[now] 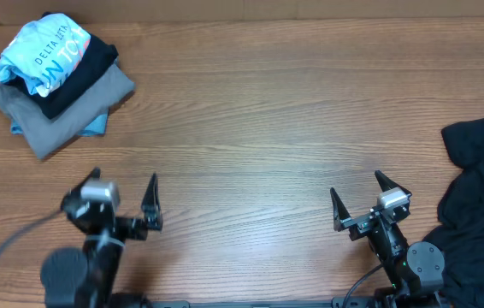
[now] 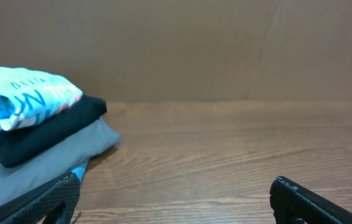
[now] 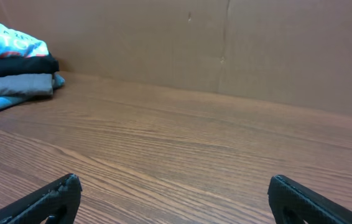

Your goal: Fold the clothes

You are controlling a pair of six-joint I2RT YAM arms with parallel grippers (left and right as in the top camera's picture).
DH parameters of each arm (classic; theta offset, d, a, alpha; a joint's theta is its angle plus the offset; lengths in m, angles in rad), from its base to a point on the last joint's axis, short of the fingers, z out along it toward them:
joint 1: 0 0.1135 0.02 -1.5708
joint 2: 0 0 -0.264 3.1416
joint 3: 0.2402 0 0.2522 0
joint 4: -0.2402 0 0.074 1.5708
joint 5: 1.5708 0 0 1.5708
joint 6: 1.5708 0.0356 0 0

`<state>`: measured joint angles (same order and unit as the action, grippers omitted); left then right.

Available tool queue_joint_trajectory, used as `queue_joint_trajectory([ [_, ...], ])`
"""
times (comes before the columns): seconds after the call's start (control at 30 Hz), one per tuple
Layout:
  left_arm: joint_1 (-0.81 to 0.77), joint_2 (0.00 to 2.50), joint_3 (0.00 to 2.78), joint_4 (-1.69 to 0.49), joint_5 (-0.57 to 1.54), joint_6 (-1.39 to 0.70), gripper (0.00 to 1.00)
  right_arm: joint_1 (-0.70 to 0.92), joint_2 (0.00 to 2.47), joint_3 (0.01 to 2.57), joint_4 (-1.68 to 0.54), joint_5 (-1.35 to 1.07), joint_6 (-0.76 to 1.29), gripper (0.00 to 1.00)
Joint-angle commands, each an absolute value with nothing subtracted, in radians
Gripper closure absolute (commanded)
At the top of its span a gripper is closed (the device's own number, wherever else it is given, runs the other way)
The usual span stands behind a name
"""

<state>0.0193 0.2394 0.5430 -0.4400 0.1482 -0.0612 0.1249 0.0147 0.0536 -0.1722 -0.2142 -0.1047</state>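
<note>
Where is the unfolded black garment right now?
The black garment lies crumpled at the right edge of the table in the overhead view, beside the right claw, opposite the folded stack.

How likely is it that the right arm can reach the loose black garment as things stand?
Probably yes. The black garment lies right beside the right gripper, on its own side of the table; the gripper is open and nothing sits between them.
</note>
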Motion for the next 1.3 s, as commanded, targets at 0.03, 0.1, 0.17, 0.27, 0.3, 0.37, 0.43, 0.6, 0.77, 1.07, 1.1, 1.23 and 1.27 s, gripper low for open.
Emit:
queue_joint_trajectory([
  [0.03,0.012,0.057,0.44,-0.429,0.123,-0.075,0.0,0.122,0.003,0.052,-0.166,-0.221,-0.097,0.0],
  [0.1,0.012,0.014,0.398,-0.428,0.123,-0.075,0.0,0.122,0.003,0.052,-0.166,-0.221,-0.097,0.0],
  [0.17,0.012,0.003,0.36,-0.424,0.125,-0.076,0.0,0.122,0.003,0.052,-0.166,-0.221,-0.097,0.0],
  [0.27,0.012,0.004,0.285,-0.379,0.131,-0.099,0.0,0.122,0.003,0.052,-0.166,-0.221,-0.097,0.0],
  [0.3,0.012,0.003,0.261,-0.359,0.131,-0.106,0.0,0.122,0.003,0.052,-0.166,-0.221,-0.097,0.0],
  [0.37,0.012,0.003,0.2,-0.303,0.131,-0.105,0.0,0.122,0.003,0.052,-0.166,-0.221,-0.097,0.0],
  [0.43,0.012,0.003,0.152,-0.258,0.131,-0.106,0.0,0.122,0.003,0.052,-0.166,-0.221,-0.097,0.0],
  [0.6,0.012,0.003,0.076,-0.25,0.127,-0.135,0.0,0.122,0.003,0.052,-0.166,-0.221,-0.097,0.0],
  [0.77,0.012,0.004,0.069,-0.223,0.123,-0.135,0.0,0.122,0.003,0.052,-0.167,-0.221,-0.097,0.0],
  [1.07,0.012,0.004,0.069,-0.224,0.123,-0.135,0.0,0.122,0.003,0.052,-0.166,-0.221,-0.097,0.0],
  [1.1,0.012,0.004,0.069,-0.224,0.123,-0.135,0.0,0.122,0.003,0.052,-0.166,-0.221,-0.097,0.0],
  [1.23,0.012,0.004,0.069,-0.224,0.123,-0.135,0.0,0.122,0.003,0.052,-0.166,-0.221,-0.097,0.0],
  [1.27,0.012,0.004,0.069,-0.224,0.123,-0.135,0.0,0.122,0.003,0.052,-0.166,-0.221,-0.097,0.0],
])
